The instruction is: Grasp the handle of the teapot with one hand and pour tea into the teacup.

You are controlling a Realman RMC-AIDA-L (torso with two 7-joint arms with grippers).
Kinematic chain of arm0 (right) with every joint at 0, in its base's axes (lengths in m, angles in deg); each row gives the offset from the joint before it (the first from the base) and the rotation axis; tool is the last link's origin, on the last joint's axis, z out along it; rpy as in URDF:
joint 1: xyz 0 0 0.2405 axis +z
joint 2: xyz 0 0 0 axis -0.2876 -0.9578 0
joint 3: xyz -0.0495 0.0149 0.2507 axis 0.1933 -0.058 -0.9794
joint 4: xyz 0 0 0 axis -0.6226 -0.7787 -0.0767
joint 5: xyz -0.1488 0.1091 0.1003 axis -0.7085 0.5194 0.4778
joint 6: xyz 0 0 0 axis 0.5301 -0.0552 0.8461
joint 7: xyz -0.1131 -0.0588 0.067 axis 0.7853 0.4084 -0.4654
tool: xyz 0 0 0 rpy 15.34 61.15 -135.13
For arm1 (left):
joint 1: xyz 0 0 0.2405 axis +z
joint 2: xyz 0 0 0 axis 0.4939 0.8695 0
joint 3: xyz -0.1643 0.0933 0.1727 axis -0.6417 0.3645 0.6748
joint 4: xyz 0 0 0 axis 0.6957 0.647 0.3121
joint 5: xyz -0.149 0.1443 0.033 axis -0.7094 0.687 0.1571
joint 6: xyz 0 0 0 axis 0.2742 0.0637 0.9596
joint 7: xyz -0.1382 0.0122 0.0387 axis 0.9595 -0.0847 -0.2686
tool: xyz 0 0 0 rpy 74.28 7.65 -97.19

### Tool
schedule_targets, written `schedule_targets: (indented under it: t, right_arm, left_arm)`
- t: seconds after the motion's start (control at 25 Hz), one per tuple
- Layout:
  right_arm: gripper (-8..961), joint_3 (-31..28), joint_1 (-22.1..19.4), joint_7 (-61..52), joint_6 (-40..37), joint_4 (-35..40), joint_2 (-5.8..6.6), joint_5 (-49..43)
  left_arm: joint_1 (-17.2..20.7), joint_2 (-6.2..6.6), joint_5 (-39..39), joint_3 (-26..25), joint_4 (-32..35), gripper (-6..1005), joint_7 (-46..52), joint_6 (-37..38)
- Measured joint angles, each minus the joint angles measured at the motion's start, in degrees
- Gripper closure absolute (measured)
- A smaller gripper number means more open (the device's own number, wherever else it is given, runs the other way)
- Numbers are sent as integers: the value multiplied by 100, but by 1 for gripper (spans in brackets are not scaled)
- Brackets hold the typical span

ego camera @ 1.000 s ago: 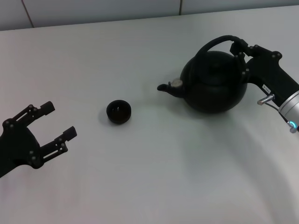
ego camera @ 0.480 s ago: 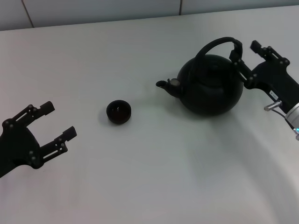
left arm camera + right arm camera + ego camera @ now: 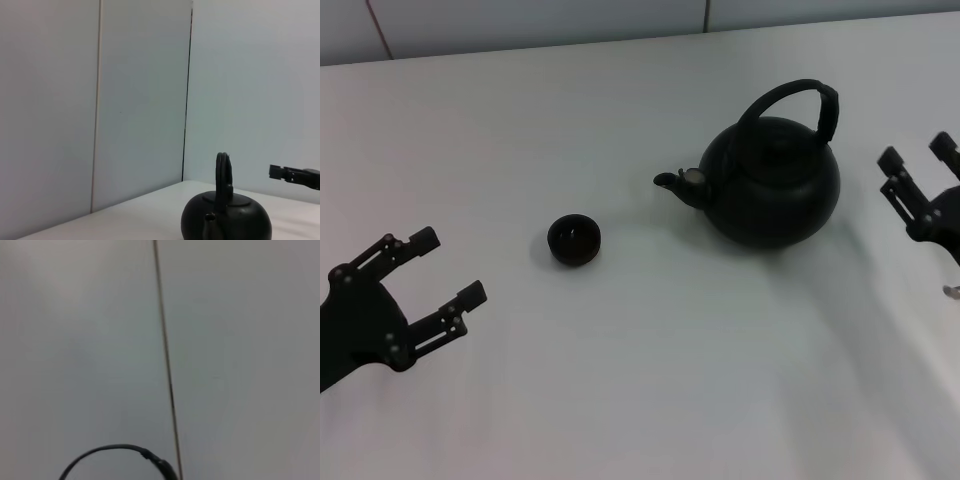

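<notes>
Right tool (image 3: 920, 178) now spread open, pulled back clear of the handle (image 3: 798, 98); we judge the teapot (image 3: 772, 180) released upright, teacup (image 3: 574, 240) unattended. Left tool (image 3: 425, 277) open, idle.

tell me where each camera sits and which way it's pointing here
Head view: on the robot's head, looking forward and down at the table; shows the teapot, teacup, left tool and right tool, both open.
Left wrist view: on the left arm, low, facing the teapot spout-on and the wall; the right tool appears beyond.
Right wrist view: on the right arm, facing the wall; only the handle shows.
All share the teapot.
</notes>
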Motion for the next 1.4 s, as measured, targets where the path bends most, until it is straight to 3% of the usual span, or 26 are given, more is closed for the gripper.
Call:
schedule_targets:
  t: [0.4, 0.44, 0.48, 0.52, 0.64, 0.68, 0.88, 1.08, 1.2, 1.4]
  right_arm:
    - [287, 168, 27, -379, -104, 201, 52, -280]
    - [287, 282, 36, -579, -162, 398, 56, -492]
    - [287, 592, 56, -1213, -365, 980, 65, -1108]
    - [286, 592, 56, -1213, -365, 980, 65, -1108]
    - [287, 1088, 91, -2205, -749, 1971, 67, -1988]
    - [287, 1374, 148, -2761, -960, 2616, 67, -2535]
    - [286, 1720, 306, -3555, -1120, 3549, 67, -3437]
    - [286, 1769, 391, -3860, -1156, 4289, 67, -3975]
    - [286, 1771, 385, -3905, -1184, 4419, 67, -4000]
    - [286, 1775, 380, -3921, -1230, 4529, 67, -4010]
  left_arm:
    - [-42, 52, 89, 89, -17, 186, 62, 4]
    - [-42, 52, 89, 89, -17, 186, 62, 4]
    - [-80, 136, 111, 238, 0, 186, 131, 35]
    - [-80, 136, 111, 238, 0, 187, 131, 35]
    - [-236, 360, 123, 862, 190, 187, 652, -41]
    - [-257, 376, 131, 941, 248, 187, 737, -63]
    - [-469, 420, 489, 1265, 799, 187, 1415, -139]
    - [-661, 470, 954, 1273, 1146, 187, 1941, -87]
    - [-758, 567, 1289, 1275, 1595, 187, 2421, 64]
    - [-812, 600, 1297, 1242, 1691, 187, 2526, 86]
